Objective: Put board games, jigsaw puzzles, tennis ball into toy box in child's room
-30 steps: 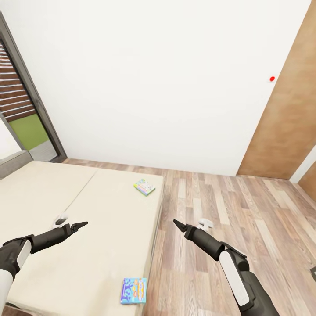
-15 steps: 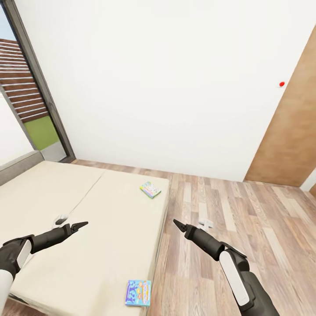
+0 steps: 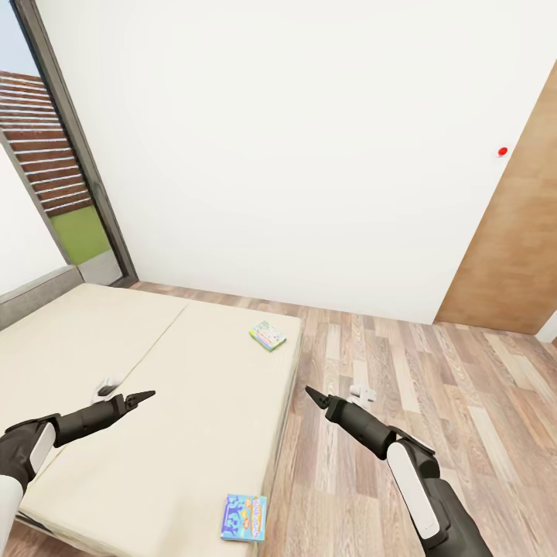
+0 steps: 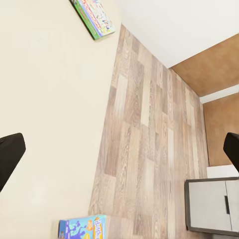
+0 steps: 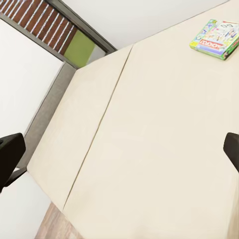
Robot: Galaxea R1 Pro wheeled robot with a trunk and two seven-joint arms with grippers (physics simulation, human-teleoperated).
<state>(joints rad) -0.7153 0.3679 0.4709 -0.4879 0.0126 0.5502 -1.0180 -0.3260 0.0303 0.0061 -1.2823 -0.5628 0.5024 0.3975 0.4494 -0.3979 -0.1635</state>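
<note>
blue board game below right hand

Two board games lie well apart on the bed: one board game near its far right edge, the other board game at its near right corner, wood-plank floor to the right.

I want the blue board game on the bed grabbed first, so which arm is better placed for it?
Probably right: the right gripper is nearer the blue board game at the bed's near corner than the left gripper.
</note>
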